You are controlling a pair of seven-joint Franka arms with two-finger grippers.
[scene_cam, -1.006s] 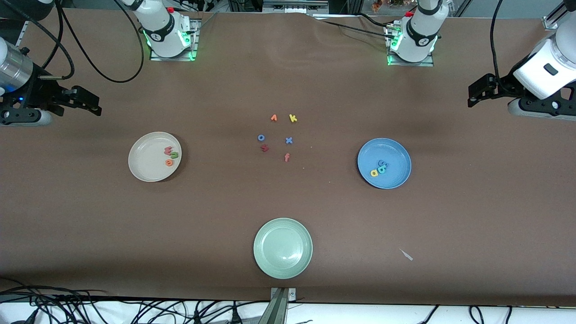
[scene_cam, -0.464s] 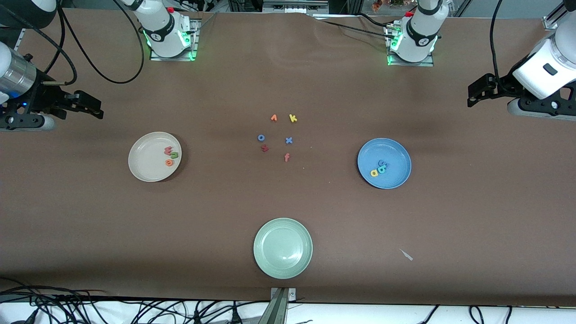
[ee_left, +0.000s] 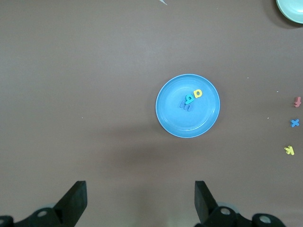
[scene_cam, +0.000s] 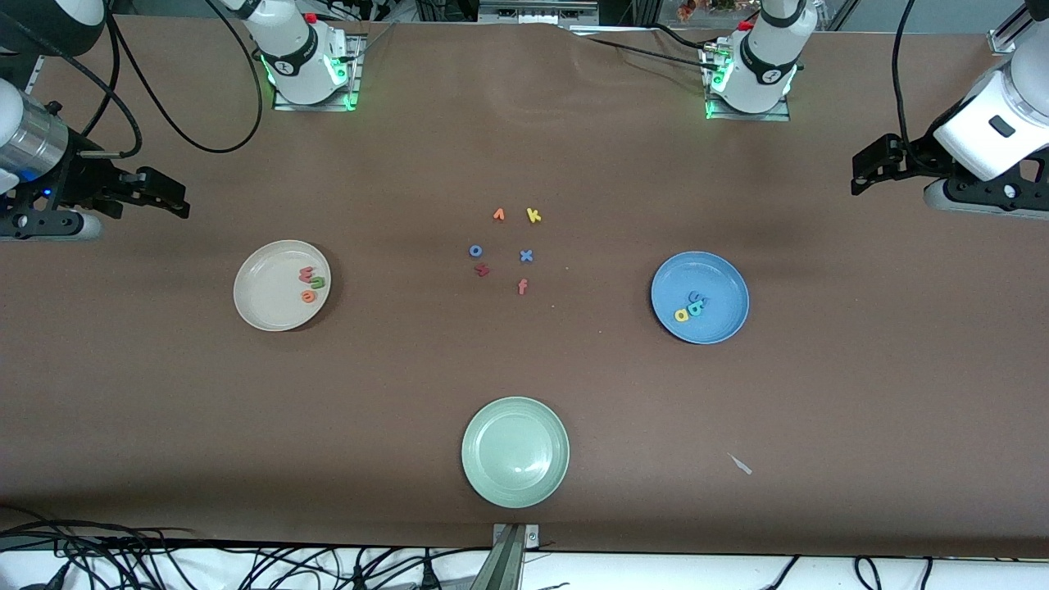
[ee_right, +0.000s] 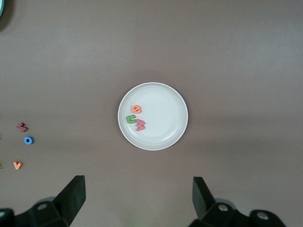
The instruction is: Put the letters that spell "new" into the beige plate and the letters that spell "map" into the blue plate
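Both words sorted onto their plates.
The orange "e" (scene_cam: pixel 308 297), green "n" (scene_cam: pixel 317 283) and pink-red "w" (scene_cam: pixel 306 274) lie in the beige plate (scene_cam: pixel 262 291), frame's middle left; the blue "m" (scene_cam: pixel 695 297), teal "p" (scene_cam: pixel 697 308) and yellow "a" (scene_cam: pixel 681 315) in the blue plate (scene_cam: pixel 725 287), middle right. The right gripper (scene_cam: pixel 168 198) at the left edge and the left gripper (scene_cam: pixel 862 174) at the right edge wait, jaws spread, empty.

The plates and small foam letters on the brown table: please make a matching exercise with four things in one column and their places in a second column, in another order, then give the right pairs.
Things:
1. orange foam letter "e"
2. yellow round-bowled foam letter
3. blue foam letter "x"
4. round pale green plate

Places:
A. on the bare table, between the two filled plates
B. in the round cream-beige plate
C. nearest to the front camera, with nothing in it
D. in the round mid-blue plate

Pairs: 1-B, 2-D, 3-A, 4-C
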